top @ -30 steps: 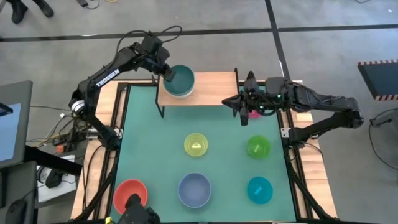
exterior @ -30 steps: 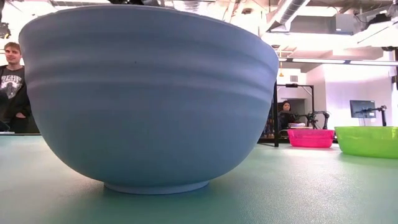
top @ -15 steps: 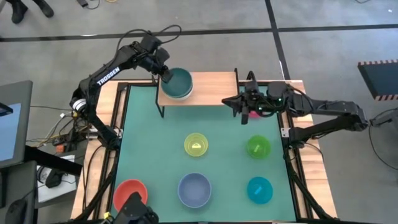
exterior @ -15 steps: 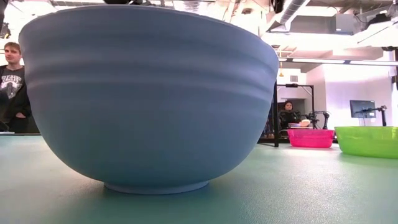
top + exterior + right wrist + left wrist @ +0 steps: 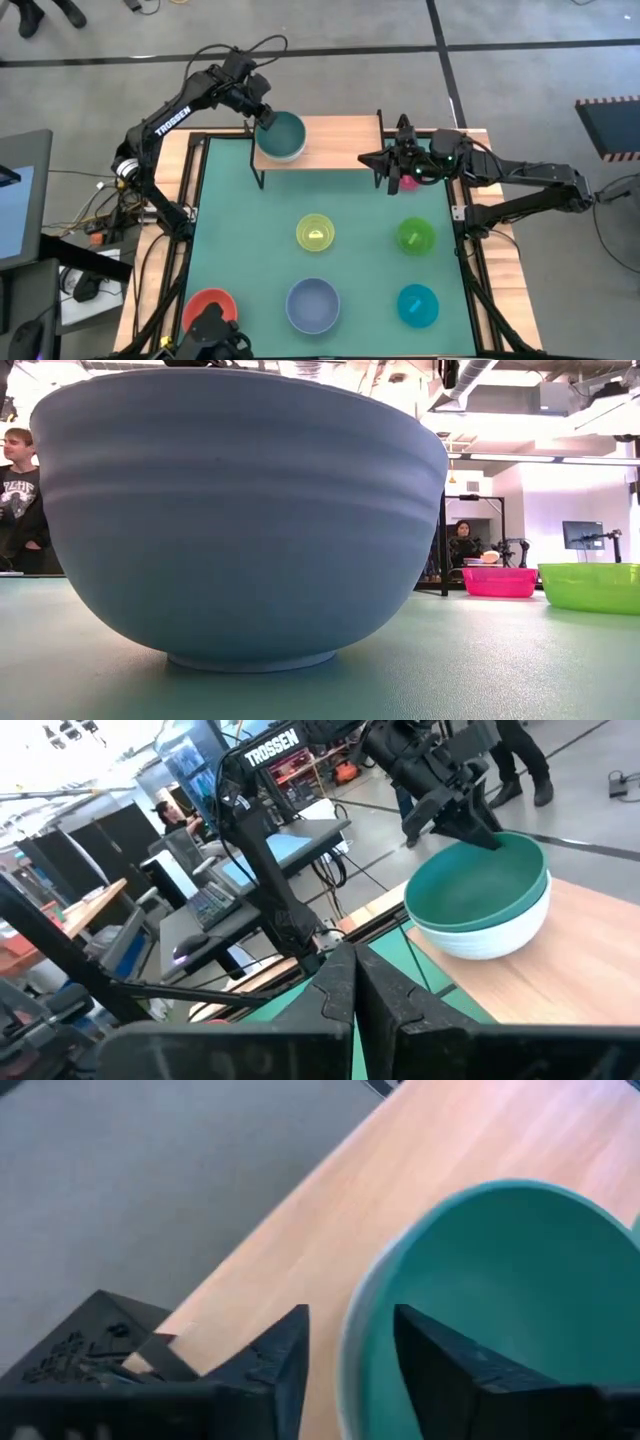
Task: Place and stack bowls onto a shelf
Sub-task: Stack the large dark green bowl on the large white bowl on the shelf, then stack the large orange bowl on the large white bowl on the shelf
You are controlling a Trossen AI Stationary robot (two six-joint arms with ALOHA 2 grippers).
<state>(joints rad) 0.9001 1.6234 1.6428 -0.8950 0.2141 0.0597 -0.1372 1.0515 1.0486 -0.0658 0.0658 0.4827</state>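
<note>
On the shelf (image 5: 340, 140), at its left end, a dark teal bowl (image 5: 283, 133) sits nested in a white bowl (image 5: 480, 935). My left gripper (image 5: 264, 112) is open at the teal bowl's far-left rim (image 5: 352, 1342). One finger (image 5: 285, 1355) stands outside the rim and the other finger (image 5: 440, 1370) inside, with a gap showing on each side. My right gripper (image 5: 394, 180) is shut on nothing and hovers by the shelf's right end, over the pink bowl (image 5: 409, 185), which rests on the table (image 5: 498, 581).
On the green table stand a yellow bowl (image 5: 315, 232), a green bowl (image 5: 415, 236), a periwinkle bowl (image 5: 313, 304), a cyan bowl (image 5: 418, 305) and a red bowl (image 5: 205, 308). A dark object reaches in at the near edge. People (image 5: 15, 480) are in the room behind.
The teal bowl has shifted a little toward the table's left on the shelf and now sits lower in the white bowl. My left gripper has barely moved, staying at the bowl's rim.
</note>
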